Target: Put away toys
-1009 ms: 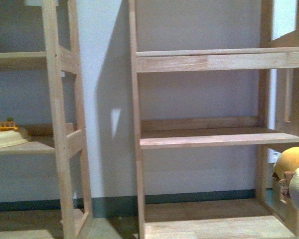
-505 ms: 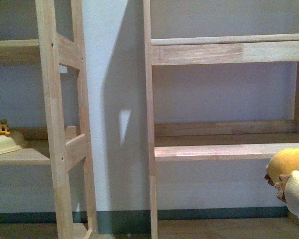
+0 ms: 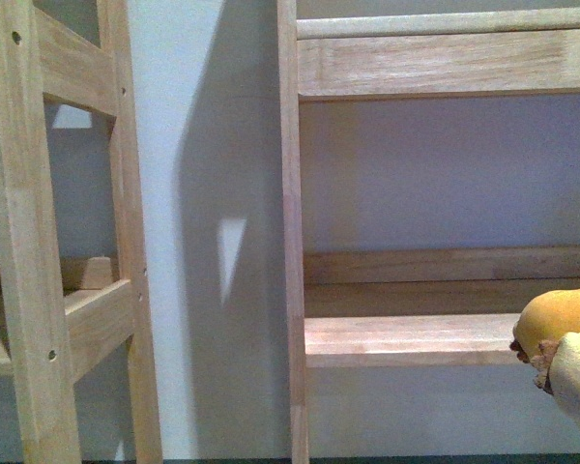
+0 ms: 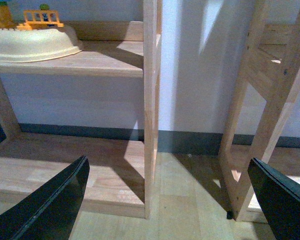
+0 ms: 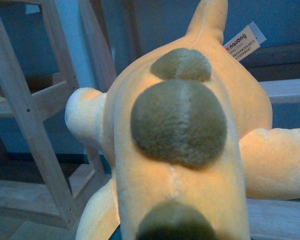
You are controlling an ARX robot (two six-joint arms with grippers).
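Observation:
The plush toy (image 5: 180,150) fills the right wrist view: yellow-orange with round olive-brown spots, stubby limbs and a white paper tag (image 5: 244,41). My right gripper is shut on it, with its fingers hidden under the plush. In the front view the toy (image 3: 561,324) shows at the lower right edge with its paler cream part (image 3: 578,382), level with the front of the right shelf board (image 3: 406,340). My left gripper (image 4: 165,210) is open and empty, low above the wooden floor between the two shelf units. Its black fingers (image 4: 50,205) stand wide apart.
Two wooden shelf units stand against a pale wall, with the left one's post (image 3: 24,242) close by. A cream dish (image 4: 30,45) with an orange toy fence (image 4: 40,17) sits on the left unit's shelf. A bare gap of floor (image 4: 185,185) lies between the units.
The front view has closed in on the shelves, which look larger and sit lower in frame. The cream dish has left the front view. The plush stays at the lower right.

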